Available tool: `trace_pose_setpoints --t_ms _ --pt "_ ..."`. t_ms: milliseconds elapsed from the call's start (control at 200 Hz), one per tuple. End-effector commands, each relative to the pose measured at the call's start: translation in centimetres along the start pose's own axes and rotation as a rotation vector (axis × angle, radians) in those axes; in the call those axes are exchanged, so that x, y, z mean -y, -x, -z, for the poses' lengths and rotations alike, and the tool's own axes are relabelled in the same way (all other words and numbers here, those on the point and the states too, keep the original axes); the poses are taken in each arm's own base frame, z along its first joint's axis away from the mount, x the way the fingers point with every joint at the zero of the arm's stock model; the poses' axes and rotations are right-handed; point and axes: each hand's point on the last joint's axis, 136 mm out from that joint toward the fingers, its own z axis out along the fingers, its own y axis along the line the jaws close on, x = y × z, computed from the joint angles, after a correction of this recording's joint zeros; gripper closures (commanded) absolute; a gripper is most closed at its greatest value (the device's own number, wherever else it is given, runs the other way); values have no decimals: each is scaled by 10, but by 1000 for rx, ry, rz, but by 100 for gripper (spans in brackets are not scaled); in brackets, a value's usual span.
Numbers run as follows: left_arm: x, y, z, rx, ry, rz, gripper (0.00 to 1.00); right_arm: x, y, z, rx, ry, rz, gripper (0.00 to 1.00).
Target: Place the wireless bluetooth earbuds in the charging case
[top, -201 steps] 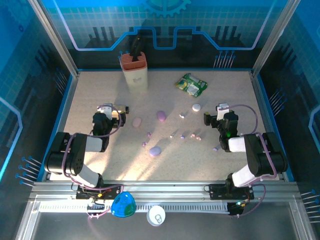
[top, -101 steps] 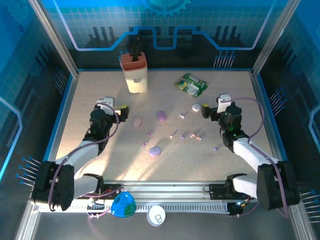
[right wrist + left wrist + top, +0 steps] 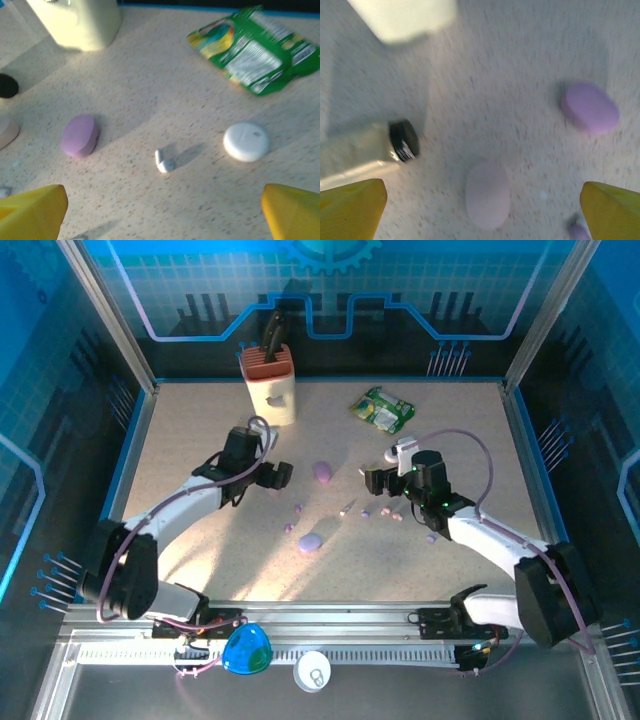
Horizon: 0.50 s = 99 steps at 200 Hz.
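Note:
Several tiny lilac earbuds lie scattered mid-table, among them one [image 3: 298,508], another [image 3: 365,512] and a third [image 3: 431,537]. A purple charging case [image 3: 322,471] lies between my two grippers, and a second purple case [image 3: 310,541] sits nearer the front. My left gripper [image 3: 268,475] hangs open over a pale pink case [image 3: 487,195], which lies between its yellow fingertips [image 3: 355,205]. My right gripper [image 3: 378,480] is open above a white earbud [image 3: 164,162], with a white round case [image 3: 246,141] to that earbud's right.
A cream holder [image 3: 272,390] with a dark tool stands at the back left. A green packet [image 3: 383,410] lies at the back right. Blue walls ring the table.
Both arms have stretched out from their folded poses and swung inward toward the table's middle. The left gripper now covers the pink case, and the right one is left of the white case.

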Motion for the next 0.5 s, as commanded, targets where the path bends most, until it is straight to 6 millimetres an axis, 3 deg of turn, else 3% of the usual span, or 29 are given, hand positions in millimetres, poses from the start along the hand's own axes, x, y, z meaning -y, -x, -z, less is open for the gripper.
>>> trace_pose_setpoints --t_ms 0,335,490 --pt "0 -51 -7 -270 23 5 1 -21 9 -7 12 62 -49 0" --pt "-12 -71 -30 -444 109 -2 9 -38 3 -17 -20 96 -35 0" --pt "-11 -67 -43 -459 112 15 11 -39 6 -15 -14 98 -32 0"
